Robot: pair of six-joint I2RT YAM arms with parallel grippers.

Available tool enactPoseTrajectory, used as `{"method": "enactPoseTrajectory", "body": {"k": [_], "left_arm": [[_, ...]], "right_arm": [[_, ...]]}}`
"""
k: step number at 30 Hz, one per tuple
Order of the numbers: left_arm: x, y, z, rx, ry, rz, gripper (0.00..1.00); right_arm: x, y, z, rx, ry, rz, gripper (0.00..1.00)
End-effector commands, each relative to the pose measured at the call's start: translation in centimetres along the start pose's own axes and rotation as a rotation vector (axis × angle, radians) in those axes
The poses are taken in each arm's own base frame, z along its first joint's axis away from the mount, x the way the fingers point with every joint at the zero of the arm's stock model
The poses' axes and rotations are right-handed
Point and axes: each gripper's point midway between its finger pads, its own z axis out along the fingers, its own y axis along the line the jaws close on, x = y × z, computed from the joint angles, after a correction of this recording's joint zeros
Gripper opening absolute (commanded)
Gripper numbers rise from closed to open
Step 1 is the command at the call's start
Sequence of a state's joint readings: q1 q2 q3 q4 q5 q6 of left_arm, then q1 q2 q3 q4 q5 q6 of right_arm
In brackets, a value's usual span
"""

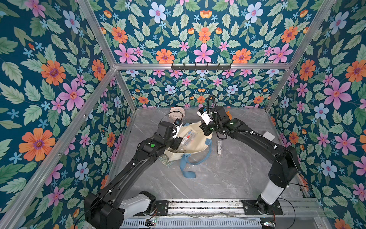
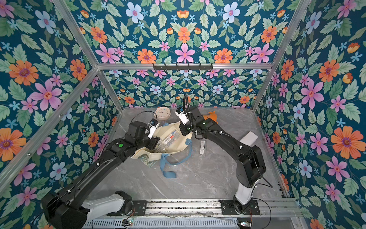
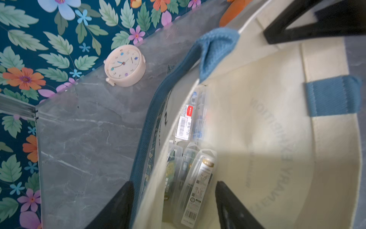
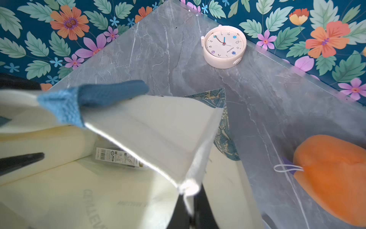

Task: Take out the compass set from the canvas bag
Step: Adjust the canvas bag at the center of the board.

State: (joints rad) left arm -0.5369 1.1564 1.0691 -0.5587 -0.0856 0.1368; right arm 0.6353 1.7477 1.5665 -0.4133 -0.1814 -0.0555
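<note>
The cream canvas bag (image 1: 198, 143) (image 2: 178, 147) lies on the grey table with its mouth held open. Inside it are clear plastic packs. One with a white barcode label and a gold top (image 3: 200, 188) (image 4: 118, 156) looks like the compass set, and another carries a red label (image 3: 186, 123). My left gripper (image 3: 174, 184) (image 1: 178, 143) is open and straddles the bag's far rim, one finger outside and one inside beside the labelled pack. My right gripper (image 4: 189, 200) (image 1: 206, 128) is shut on the bag's far rim (image 4: 188, 186), pinching the cloth and lifting it.
A pale round clock (image 1: 177, 115) (image 3: 125, 65) (image 4: 224, 46) sits by the back wall. An orange plush toy (image 4: 332, 178) (image 2: 212, 117) lies behind the right wrist. Right of the bag, a clear pack (image 1: 219, 147) and a white flat object (image 1: 268, 136) lie on the table. A blue strap (image 1: 186, 167) trails forward.
</note>
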Motion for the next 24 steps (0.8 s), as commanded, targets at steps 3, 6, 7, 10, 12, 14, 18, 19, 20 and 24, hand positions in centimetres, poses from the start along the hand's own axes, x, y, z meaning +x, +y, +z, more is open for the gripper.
{"method": "enactPoseTrajectory", "body": {"k": [3, 6, 7, 10, 12, 14, 18, 19, 20, 24], "left_arm": [[-0.1, 3.0, -0.4, -0.159, 0.025, -0.030, 0.68], [-0.5, 4.3, -1.1, -0.217, 0.012, -0.056, 0.68], [-0.7, 4.6, -1.5, -0.220, 0.001, -0.070, 0.69], [-1.3, 4.7, -2.3, -0.189, -0.047, -0.106, 0.72], [-1.0, 4.5, -2.0, -0.159, -0.043, -0.124, 0.73], [-0.2, 4.1, -1.5, -0.132, -0.012, -0.141, 0.74], [1.7, 3.1, -0.7, -0.067, 0.035, -0.172, 0.77], [2.0, 2.9, -0.5, -0.050, 0.041, -0.179, 0.77], [2.1, 2.7, -0.4, -0.035, 0.043, -0.184, 0.77], [2.1, 2.9, 0.2, -0.013, 0.053, -0.198, 0.66]], "right_arm": [[-0.3, 0.3, 0.2, -0.021, -0.009, 0.016, 0.04], [-0.4, 0.3, 0.1, -0.015, -0.012, 0.016, 0.04], [-0.4, 0.3, 0.0, -0.014, -0.010, 0.016, 0.03], [-0.4, 0.2, -0.1, -0.013, -0.013, 0.017, 0.03], [-0.4, 0.2, -0.2, -0.010, -0.014, 0.016, 0.03], [-0.6, 0.2, -0.3, -0.007, -0.018, 0.016, 0.03], [-0.8, 0.2, -0.6, -0.006, -0.029, 0.018, 0.02], [-0.8, 0.2, -0.6, -0.007, -0.029, 0.018, 0.02], [-0.8, 0.2, -0.6, -0.006, -0.030, 0.016, 0.02], [-1.1, 0.1, -0.8, -0.001, -0.039, 0.015, 0.02]]}}
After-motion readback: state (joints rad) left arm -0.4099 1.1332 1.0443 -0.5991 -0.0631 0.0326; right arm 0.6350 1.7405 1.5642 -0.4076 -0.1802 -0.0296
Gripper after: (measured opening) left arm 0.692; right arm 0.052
